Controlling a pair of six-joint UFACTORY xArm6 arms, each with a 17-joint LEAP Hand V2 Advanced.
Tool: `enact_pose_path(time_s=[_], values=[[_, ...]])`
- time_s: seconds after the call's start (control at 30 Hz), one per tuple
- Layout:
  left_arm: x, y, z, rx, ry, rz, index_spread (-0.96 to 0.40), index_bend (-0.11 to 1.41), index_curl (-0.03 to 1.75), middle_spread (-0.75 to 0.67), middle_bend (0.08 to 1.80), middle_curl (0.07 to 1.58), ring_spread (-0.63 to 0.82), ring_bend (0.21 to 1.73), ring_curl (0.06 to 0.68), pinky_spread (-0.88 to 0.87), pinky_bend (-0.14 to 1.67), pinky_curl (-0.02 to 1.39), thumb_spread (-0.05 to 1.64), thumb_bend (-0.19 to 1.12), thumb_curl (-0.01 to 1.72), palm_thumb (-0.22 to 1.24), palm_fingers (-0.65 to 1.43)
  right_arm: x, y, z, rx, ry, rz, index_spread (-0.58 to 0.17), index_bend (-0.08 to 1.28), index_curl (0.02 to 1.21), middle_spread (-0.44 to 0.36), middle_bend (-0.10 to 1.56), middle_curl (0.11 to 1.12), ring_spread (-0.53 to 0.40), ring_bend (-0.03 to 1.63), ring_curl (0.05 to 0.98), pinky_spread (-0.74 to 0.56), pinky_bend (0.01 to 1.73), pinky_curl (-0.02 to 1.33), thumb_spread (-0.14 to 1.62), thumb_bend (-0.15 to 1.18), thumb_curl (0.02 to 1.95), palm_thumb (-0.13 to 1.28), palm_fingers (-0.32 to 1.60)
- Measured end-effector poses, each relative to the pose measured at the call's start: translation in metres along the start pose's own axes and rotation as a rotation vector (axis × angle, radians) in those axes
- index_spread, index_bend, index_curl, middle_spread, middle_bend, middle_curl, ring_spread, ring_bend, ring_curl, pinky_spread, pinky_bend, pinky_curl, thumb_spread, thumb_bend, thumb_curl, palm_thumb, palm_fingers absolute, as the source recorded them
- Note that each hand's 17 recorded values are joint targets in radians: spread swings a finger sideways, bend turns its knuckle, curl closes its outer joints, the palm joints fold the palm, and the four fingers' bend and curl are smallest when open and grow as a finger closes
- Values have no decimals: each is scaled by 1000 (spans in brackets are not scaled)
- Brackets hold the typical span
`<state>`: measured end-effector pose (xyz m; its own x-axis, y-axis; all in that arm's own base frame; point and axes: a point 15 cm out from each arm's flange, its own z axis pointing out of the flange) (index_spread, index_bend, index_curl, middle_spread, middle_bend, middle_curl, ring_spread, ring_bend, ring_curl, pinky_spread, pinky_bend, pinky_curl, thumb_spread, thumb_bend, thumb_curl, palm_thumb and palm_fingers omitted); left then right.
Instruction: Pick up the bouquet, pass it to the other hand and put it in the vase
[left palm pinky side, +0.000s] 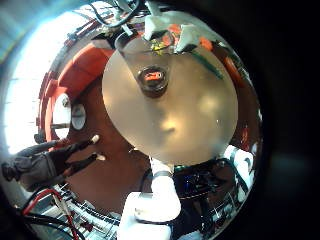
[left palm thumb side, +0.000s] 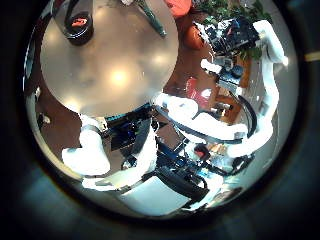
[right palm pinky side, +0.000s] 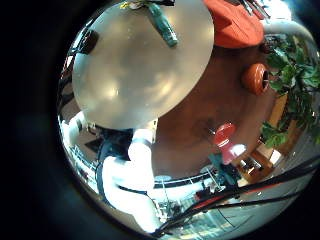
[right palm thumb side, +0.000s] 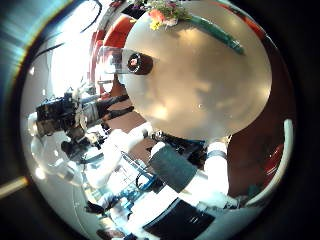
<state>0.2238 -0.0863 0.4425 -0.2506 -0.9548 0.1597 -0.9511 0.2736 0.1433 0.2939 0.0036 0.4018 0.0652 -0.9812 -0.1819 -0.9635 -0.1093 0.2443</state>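
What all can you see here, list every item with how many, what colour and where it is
Round table: one, pale top, under both hands.
Vase: one, dark, standing on the table, something orange-red in it.
Bouquet: one, pale and orange flowers with a green wrapped stem, lying on the table apart from the vase.
Beanbag seat: one, orange-red, on the floor beside the table.
Potted plant: one, green leaves in a terracotta pot, on the floor.
Robot hands: a hand shows beside the table, fingers relaxed and holding nothing; which hand it is cannot be told. White arm segments run through every view.
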Motion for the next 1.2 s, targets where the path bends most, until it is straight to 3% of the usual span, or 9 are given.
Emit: enact_pose_path(time_s=[0.3, 0.67, 1.2], values=[[18, 14, 27, -73, 12, 76, 123, 162, 299, 461, 197, 344, 573, 529, 198, 522, 224, 329, 1039, -24, 322, 347, 47, 59, -83, 20, 17, -35, 172, -195, 158, 289, 123, 212, 333, 190, 540, 283, 417, 481, 307, 1164, -18, 311, 438, 312], [23, 21, 38, -73, 20, 99, 130, 161, 301, 461, 197, 344, 575, 527, 199, 521, 225, 328, 1051, -24, 320, 353, 48, 69, -204, 83, -38, -74, 213, -169, 160, 283, 107, 252, 358, 165, 606, 286, 402, 506, 295, 1128, -25, 333, 444, 305], [23, 27, 34, -49, 33, 92, 131, 161, 301, 461, 197, 344, 575, 527, 200, 521, 226, 326, 1060, -24, 319, 356, 48, 73, -260, 155, -136, -60, 248, -141, 160, 291, 117, 313, 381, 130, 659, 279, 348, 509, 264, 1115, -18, 349, 468, 319]])
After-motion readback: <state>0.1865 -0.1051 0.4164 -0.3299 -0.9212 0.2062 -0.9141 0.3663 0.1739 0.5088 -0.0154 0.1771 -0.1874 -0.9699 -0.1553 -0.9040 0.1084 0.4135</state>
